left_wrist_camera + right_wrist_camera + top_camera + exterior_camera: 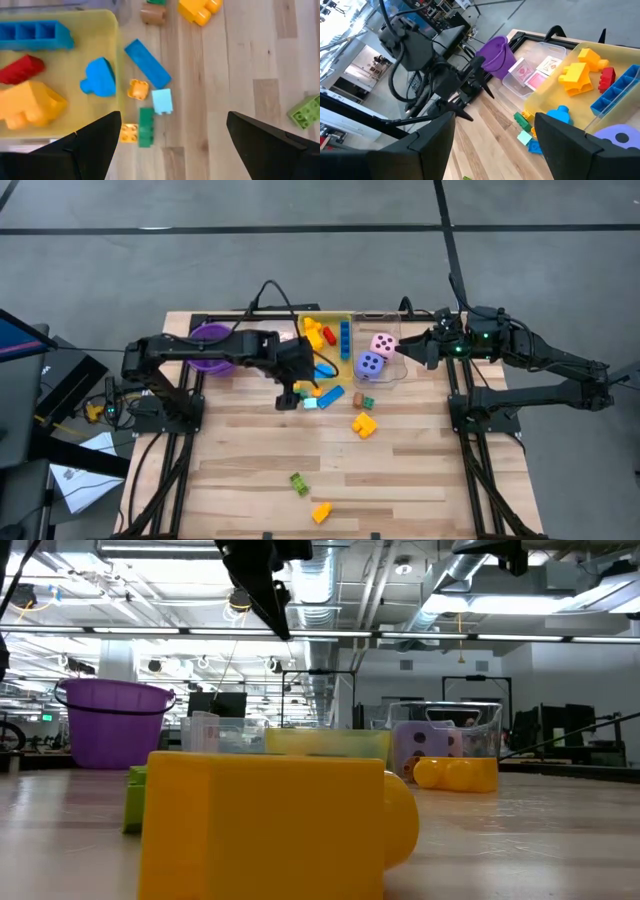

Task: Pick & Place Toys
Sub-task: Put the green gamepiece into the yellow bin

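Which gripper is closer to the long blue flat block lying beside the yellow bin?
Left. The left gripper hovers open just beside the blue block; the right gripper is farther, beyond the dice.

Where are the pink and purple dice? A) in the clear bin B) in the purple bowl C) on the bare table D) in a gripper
A: the pink die and purple die sit inside the clear bin, beside the yellow bin.

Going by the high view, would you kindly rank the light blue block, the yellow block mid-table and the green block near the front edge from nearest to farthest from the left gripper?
1. Light blue block, right beside the left gripper, by the yellow bin.
2. Yellow block, mid-table, toward the right arm.
3. Green block, down near the front edge.
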Robot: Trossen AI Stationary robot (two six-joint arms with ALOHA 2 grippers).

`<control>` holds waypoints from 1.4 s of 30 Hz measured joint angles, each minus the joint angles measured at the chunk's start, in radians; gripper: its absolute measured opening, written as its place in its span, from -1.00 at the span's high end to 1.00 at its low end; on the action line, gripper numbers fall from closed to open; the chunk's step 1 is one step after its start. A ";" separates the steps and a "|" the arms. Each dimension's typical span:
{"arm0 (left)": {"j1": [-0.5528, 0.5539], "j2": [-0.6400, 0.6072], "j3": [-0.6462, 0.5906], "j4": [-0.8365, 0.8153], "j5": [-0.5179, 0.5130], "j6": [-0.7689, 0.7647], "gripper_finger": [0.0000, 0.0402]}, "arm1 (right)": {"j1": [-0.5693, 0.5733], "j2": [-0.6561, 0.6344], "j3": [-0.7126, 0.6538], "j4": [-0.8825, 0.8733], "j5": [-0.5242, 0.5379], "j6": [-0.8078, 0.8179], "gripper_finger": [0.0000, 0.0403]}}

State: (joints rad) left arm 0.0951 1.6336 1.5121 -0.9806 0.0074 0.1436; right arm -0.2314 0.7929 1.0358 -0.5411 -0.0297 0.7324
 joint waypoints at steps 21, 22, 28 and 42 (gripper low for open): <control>-0.049 0.000 -0.401 0.330 -0.009 -0.079 -0.79 | 0.000 0.000 0.000 -0.005 0.000 -0.002 -0.32; -0.048 0.000 -0.419 0.343 -0.009 -0.079 -0.77 | 0.000 0.000 0.000 -0.005 0.000 -0.001 -0.32; -0.031 0.001 -0.501 0.416 -0.050 -0.082 -0.60 | 0.000 0.000 0.000 -0.005 0.000 0.000 -0.32; 0.025 0.017 -0.527 0.526 -0.098 -0.082 -0.48 | 0.000 0.000 0.000 -0.005 0.000 0.000 -0.32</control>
State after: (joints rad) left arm 0.1202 1.6505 0.9848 -0.4545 -0.0902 0.0618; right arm -0.2316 0.7925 1.0358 -0.5465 -0.0296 0.7322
